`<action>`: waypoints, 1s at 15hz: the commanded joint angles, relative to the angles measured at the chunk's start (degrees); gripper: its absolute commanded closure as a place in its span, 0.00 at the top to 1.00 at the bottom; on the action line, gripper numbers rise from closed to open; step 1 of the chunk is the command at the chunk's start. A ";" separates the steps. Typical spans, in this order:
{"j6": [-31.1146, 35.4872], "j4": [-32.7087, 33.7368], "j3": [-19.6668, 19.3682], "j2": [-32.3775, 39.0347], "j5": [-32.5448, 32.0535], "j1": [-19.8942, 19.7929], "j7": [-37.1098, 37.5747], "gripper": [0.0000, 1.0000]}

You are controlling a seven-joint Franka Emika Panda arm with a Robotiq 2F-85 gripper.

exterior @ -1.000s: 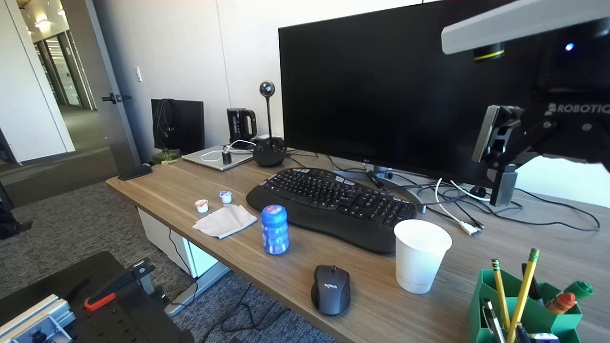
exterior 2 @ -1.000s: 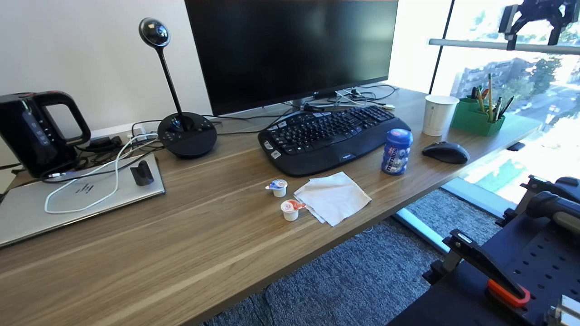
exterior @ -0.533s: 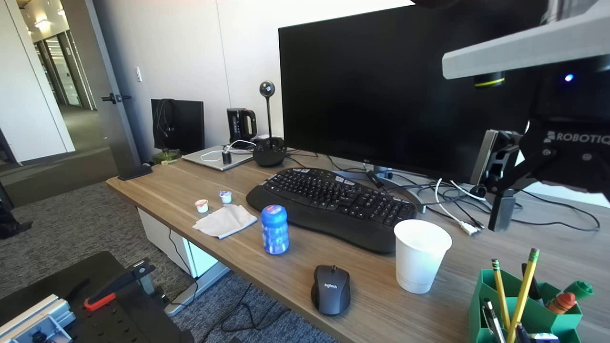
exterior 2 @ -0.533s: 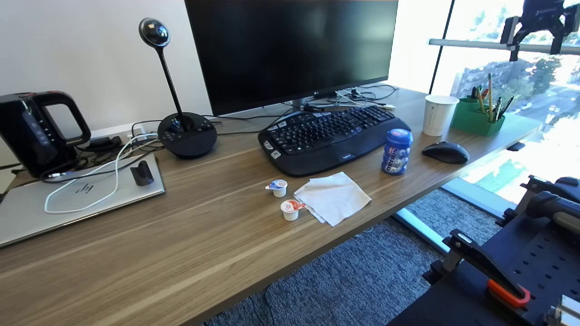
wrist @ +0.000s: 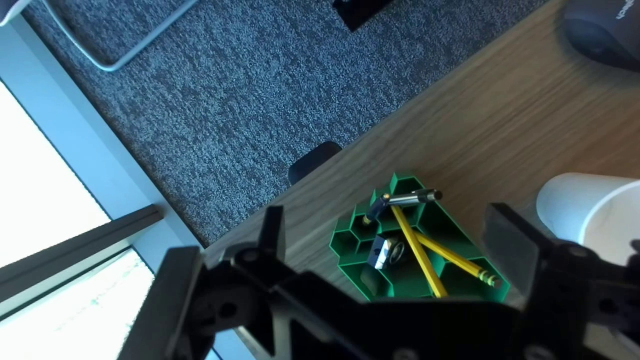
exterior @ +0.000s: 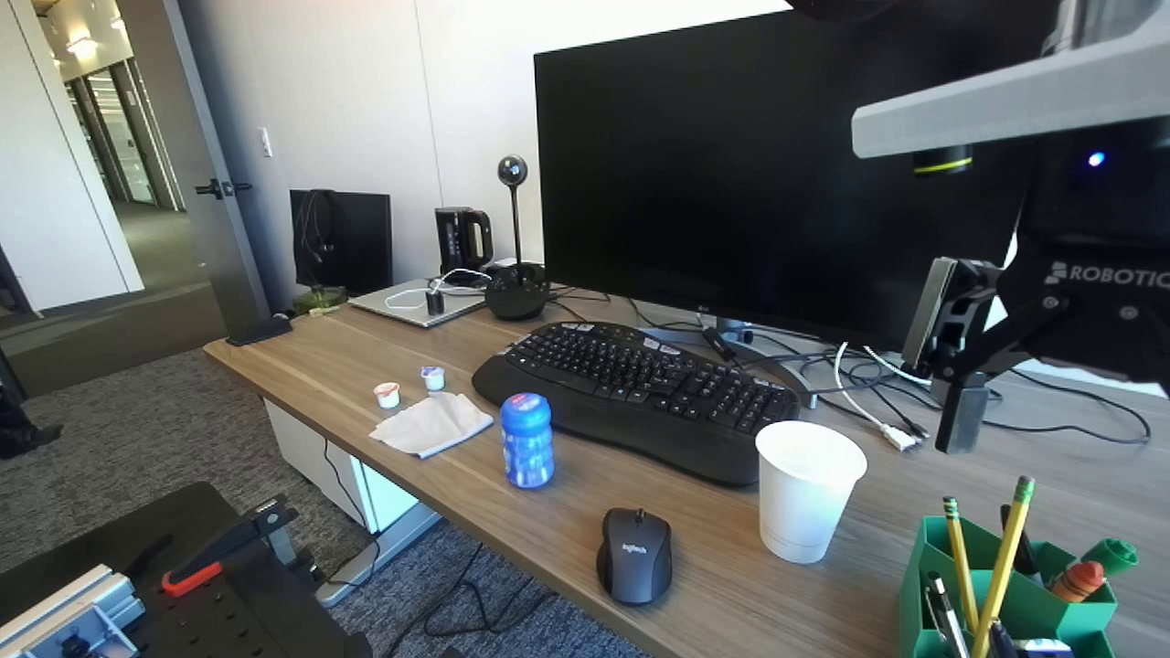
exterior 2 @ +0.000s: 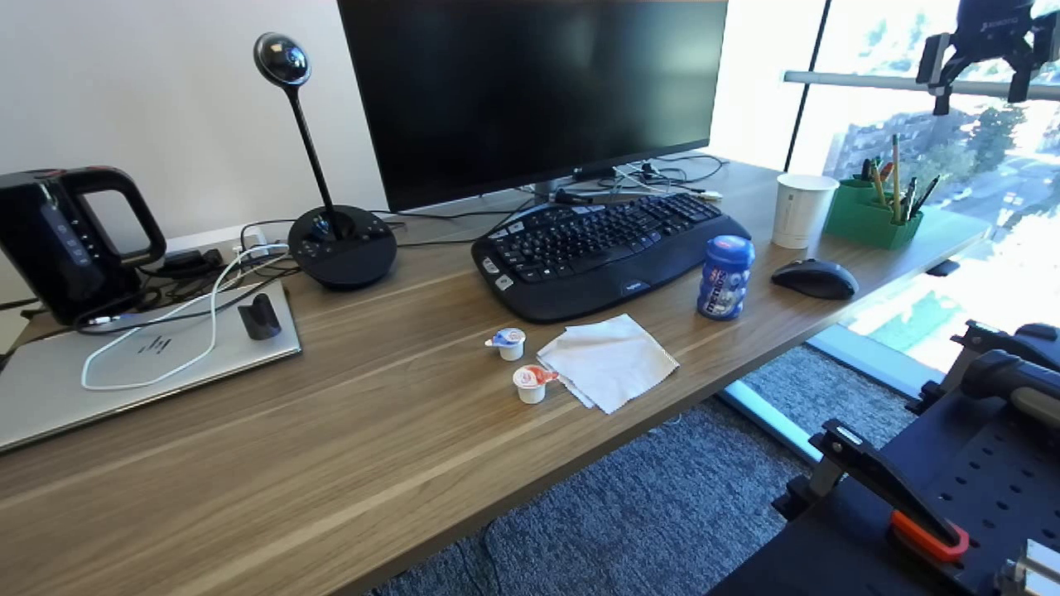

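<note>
While a bright window (exterior 2: 878,33) bounds the far end, the wood-grain table (exterior 2: 290,463) in an exterior view runs above grey carpet (exterior 2: 604,530), monitor (exterior 2: 538,91) and keyboard (exterior 2: 613,248) at its middle. The hand (exterior 2: 980,97) hangs against the glass, jaws spread wide, nothing between them. It sits lower than one second ago; most of the drop fell in the first half of that second. Green pen holder (exterior 2: 865,225) stands near the window end, below the hand and just beside a white paper cup (exterior 2: 799,217).

In an exterior view: pale wall (exterior: 366,91), grey door (exterior: 189,137) open on a lit corridor (exterior: 155,242). Same lowering noted, the hand cut off by the picture's edge; table items unmoved.

Wrist view: pen holder lies beneath the hand, framed by the parted fingers. Honeycomb cells, some vacant; two yellow pencils (wrist: 421,254) lean across it, a silver-and-black pen (wrist: 412,198) slants over the rim. One small shiny item inside cannot be identified.
</note>
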 commanded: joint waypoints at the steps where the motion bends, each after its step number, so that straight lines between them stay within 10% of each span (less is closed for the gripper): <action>1: 2.79 -0.20 -0.35 0.72 -1.13 0.39 3.40 1.00; 15: 4.66 0.79 -0.80 4.72 -1.07 0.73 10.55 1.00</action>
